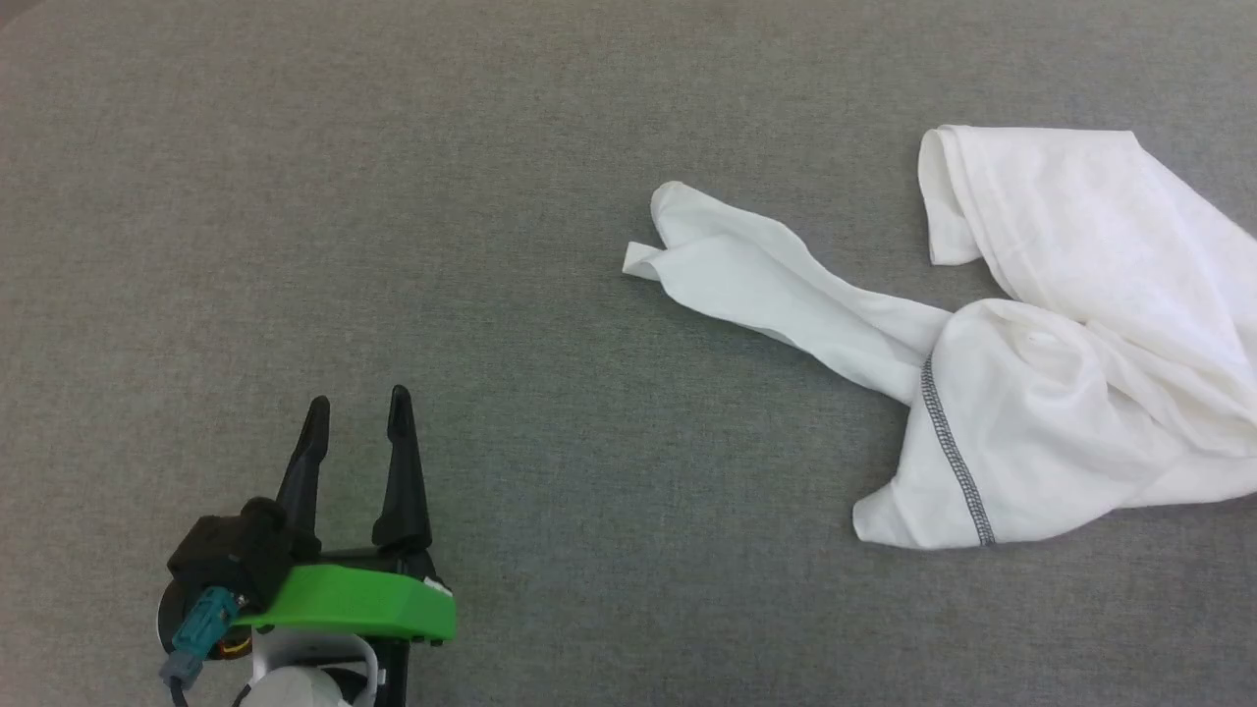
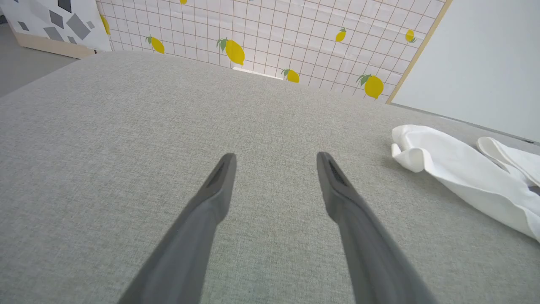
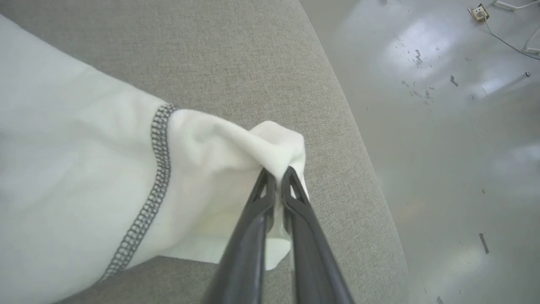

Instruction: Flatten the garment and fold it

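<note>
The garment [image 1: 1041,353], a white thin shirt with a dark zigzag seam, lies crumpled at the right of the grey padded surface, one sleeve [image 1: 746,275] stretched toward the middle. My left gripper [image 1: 355,412] stands open at the lower left, well apart from the cloth, nothing between its fingers; the left wrist view has the same open fingers [image 2: 219,185] over bare fabric, the sleeve end [image 2: 426,156] to their right. In the right wrist view my right gripper [image 3: 276,173] is shut on a bunched corner of the garment [image 3: 211,169] near the surface's edge.
The grey padded surface [image 1: 393,196] is wide and bare on the left and middle. Its rounded edge [image 3: 363,169] drops to a glossy grey floor [image 3: 455,126] beside the right gripper. A lemon-patterned tiled wall [image 2: 270,38] and a white panel [image 2: 485,55] stand beyond the far edge.
</note>
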### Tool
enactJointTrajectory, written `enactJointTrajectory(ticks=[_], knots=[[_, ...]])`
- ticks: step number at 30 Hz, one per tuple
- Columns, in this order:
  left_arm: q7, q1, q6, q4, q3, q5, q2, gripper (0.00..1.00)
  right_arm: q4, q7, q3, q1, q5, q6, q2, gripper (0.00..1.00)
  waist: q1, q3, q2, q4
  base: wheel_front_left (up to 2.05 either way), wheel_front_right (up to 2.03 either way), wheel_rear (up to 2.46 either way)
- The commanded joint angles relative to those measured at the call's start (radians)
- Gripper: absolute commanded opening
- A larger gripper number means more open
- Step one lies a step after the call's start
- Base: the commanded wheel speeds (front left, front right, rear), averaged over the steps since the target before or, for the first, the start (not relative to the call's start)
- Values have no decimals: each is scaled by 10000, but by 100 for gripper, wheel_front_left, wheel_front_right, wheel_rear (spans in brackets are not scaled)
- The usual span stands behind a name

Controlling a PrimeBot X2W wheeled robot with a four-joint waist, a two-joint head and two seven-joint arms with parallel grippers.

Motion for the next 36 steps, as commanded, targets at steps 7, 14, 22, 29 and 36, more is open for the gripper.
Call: enactJointTrajectory(ticks=[7, 14, 22, 29, 36], knots=[[99, -61, -94, 73, -20, -66, 155, 100, -213, -1835, 1135, -716, 321, -19, 1052, 100, 0, -418, -1, -325, 0, 0, 0], [-17, 140, -335, -117, -180, 47, 273, 100, -2545, -2794, 2652, 215, 892, -19, 2099, 100, 0, -978, -1, -561, 0, 0, 0], [-189, 198, -551, -327, -509, 616, 117, 100, -4009, -4874, 3581, 2272, 1207, -19, 2775, 100, 0, -1205, -1, -660, 0, 0, 0], [665, -919, -1068, -182, -1378, 1260, 328, 100, -3629, -5669, 3991, 2980, 2041, -19, 2782, 100, 0, -1170, -1, -904, 0, 0, 0], [3270, -3967, -2988, 717, -3407, 2252, 638, 100, -4095, -5534, 4078, 2503, 1883, -19, 2784, 100, 0, -508, -1, -998, 0, 0, 0]])
